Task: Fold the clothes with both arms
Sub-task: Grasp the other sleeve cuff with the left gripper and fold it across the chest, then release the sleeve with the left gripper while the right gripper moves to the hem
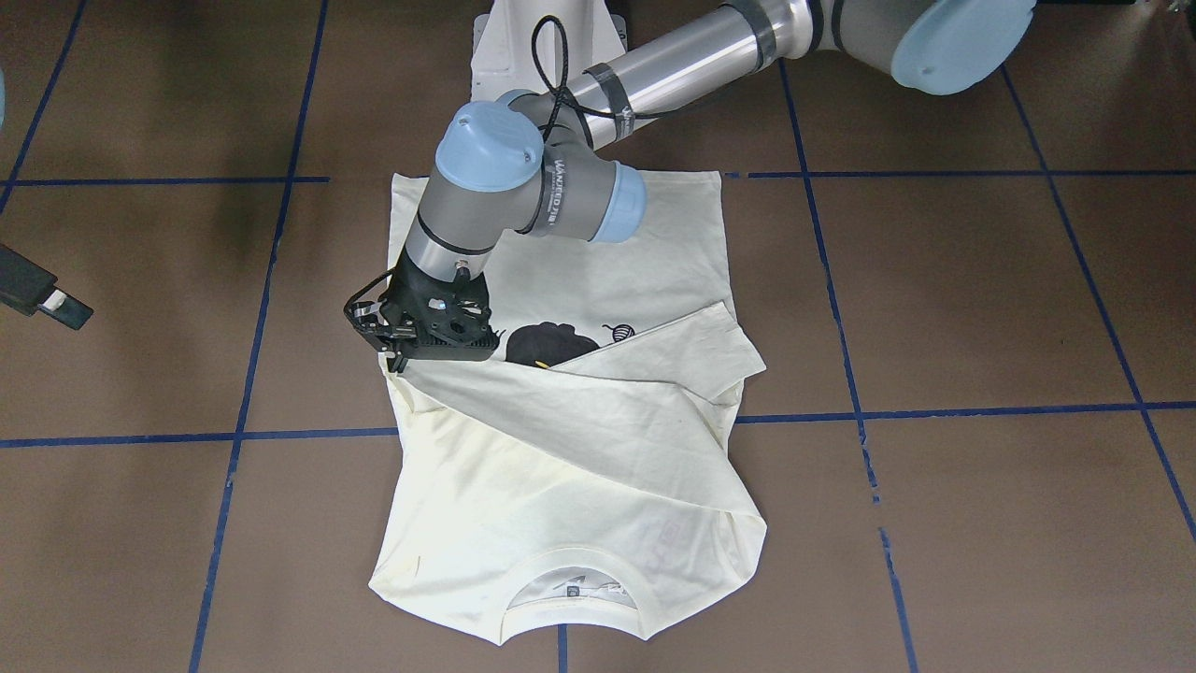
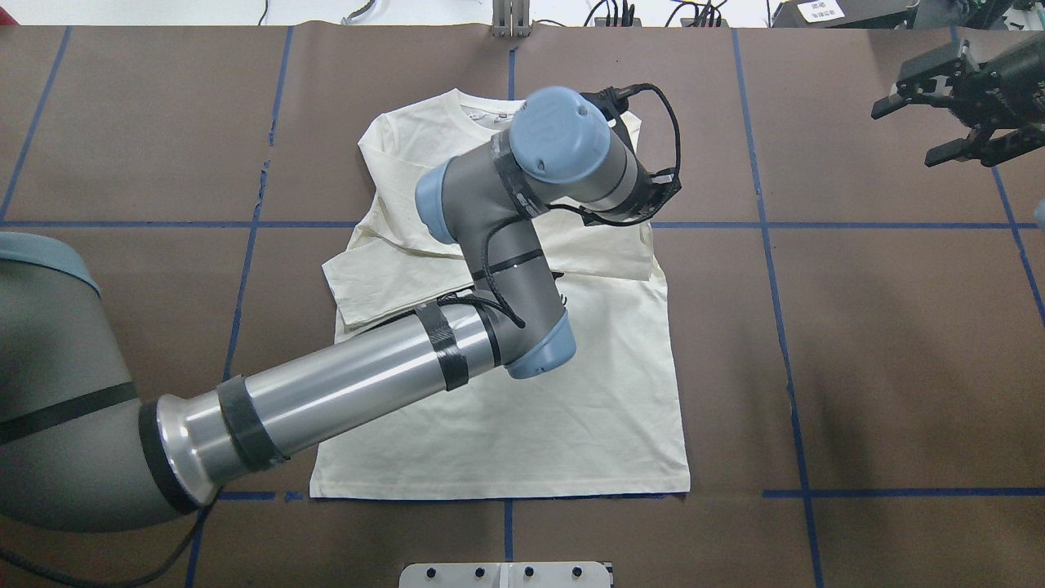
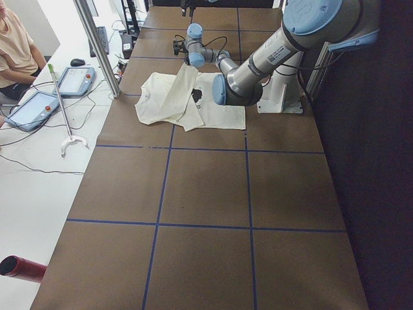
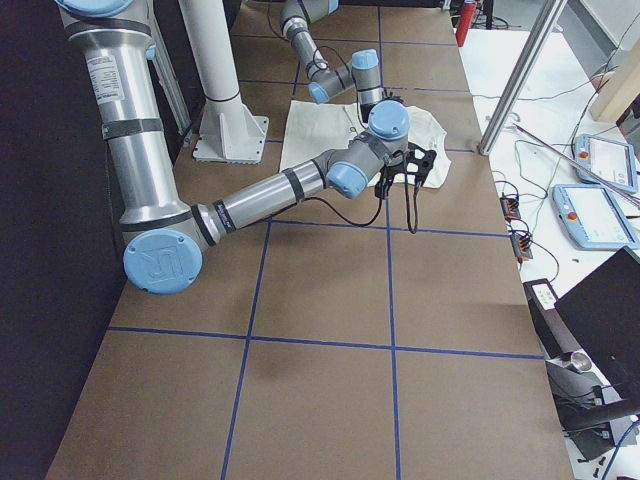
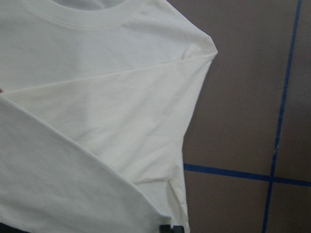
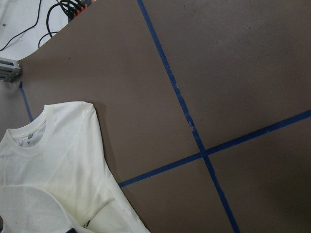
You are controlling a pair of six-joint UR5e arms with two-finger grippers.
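The cream long-sleeved shirt (image 1: 561,467) lies flat on the brown table, neck on the side away from the robot. Both sleeves are folded across its chest, partly covering the black cat print (image 1: 547,344). My left arm reaches over the shirt. Its gripper (image 1: 400,363) is shut on the end of the upper sleeve at the shirt's edge, and the sleeve runs taut to it. In the overhead view the left wrist hides that gripper. My right gripper (image 2: 904,132) hangs open and empty over bare table, far off to the right of the shirt (image 2: 571,408).
Blue tape lines (image 1: 934,411) divide the brown table into squares. The white pedestal base (image 1: 547,47) stands behind the shirt. A person (image 3: 16,45) sits beyond the table's far side with teach pendants (image 3: 32,110), near a metal post (image 3: 97,45).
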